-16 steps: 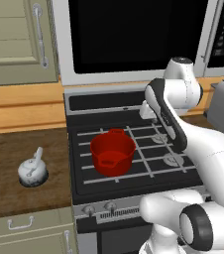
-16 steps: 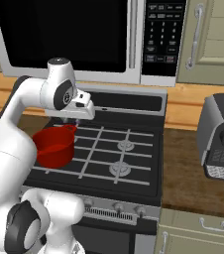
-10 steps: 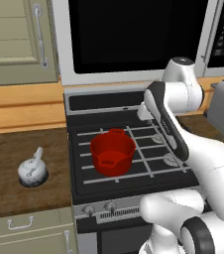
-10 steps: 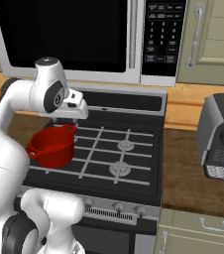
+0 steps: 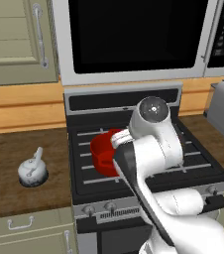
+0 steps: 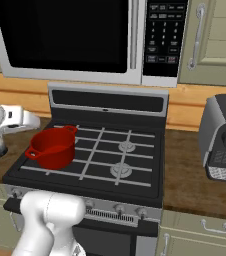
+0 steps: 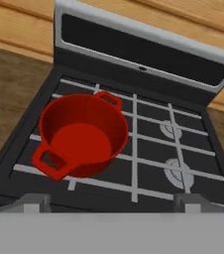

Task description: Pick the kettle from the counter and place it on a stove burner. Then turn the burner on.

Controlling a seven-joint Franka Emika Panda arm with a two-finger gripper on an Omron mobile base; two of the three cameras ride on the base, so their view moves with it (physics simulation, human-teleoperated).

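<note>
Gripper spread wide and empty, its two fingertips low in the hand view and well apart, aimed down over the front of the cooktop above the red pot. No contact with any task object. Red pot seated on the left-hand grate bars of the black stove, two loop handles visible, interior empty. Two stove burner discs bare under pale grey grate bars on the right half of the cooktop, judged free to receive a load; left burners partly covered by the pot. Front knobs in a row along the stove's front panel, apparently untouched. Kettle upright on the dark wood-grain surface to the left of the stove, well apart from the stove edge and from the arm. Small, squat and rounded, mottled silver-white, with a thin pale handle arching over the lid and a short spout; a fairly smooth, curved body, so the handle judged the likelier place for a grasp. Task judged at its very start: kettle not yet picked up, nothing placed on a burner, burner not yet turned on. Remaining: reach to the left, grasp, carry to a free burner, release, then turn a knob.
</note>
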